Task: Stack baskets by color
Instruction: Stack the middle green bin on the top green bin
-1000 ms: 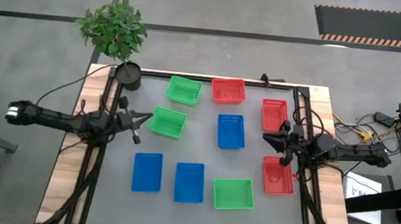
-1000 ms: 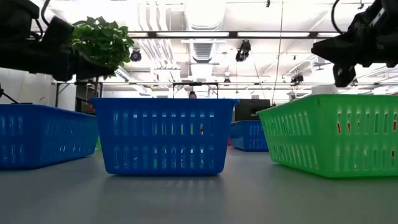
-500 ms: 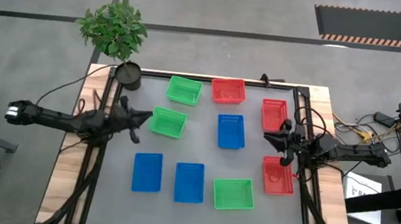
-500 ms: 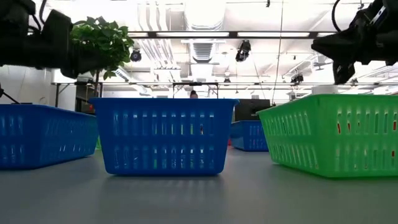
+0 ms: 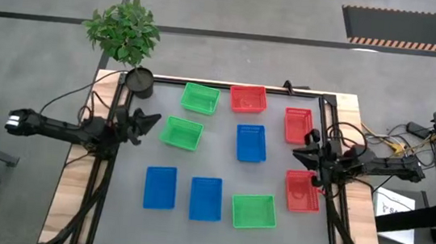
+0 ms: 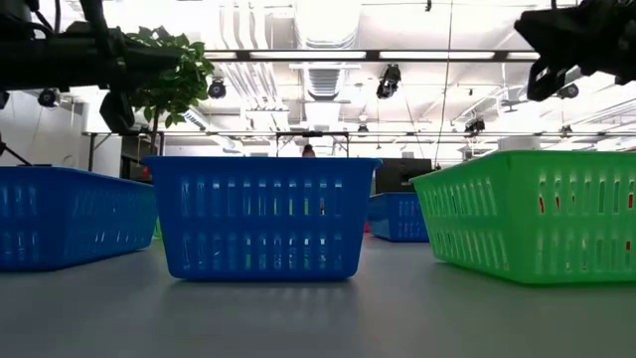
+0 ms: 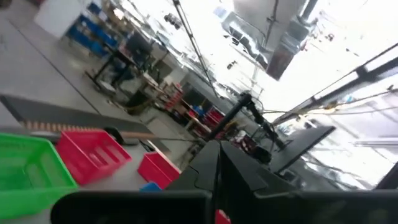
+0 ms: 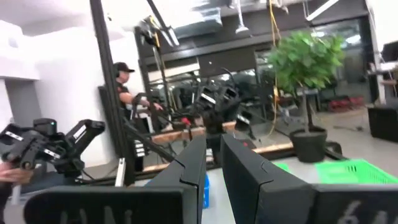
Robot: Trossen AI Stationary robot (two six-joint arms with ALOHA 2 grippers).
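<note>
Beside pot (image 5: 139, 82), left fingers (image 5: 152, 118) shut, empty; right fingers (image 5: 299, 154) slightly parted, empty

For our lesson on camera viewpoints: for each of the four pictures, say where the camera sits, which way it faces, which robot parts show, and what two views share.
High view: overhead, facing straight down; both arms, left gripper, right gripper.
Low view: table height, facing level across to the room; arms enter from above.
Left wrist view: on the left arm, tilted upward toward the ceiling; own gripper.
Right wrist view: on the right arm, facing across the table; own gripper.
Shared: the potted plant shows in the high, low and right wrist views.
</note>
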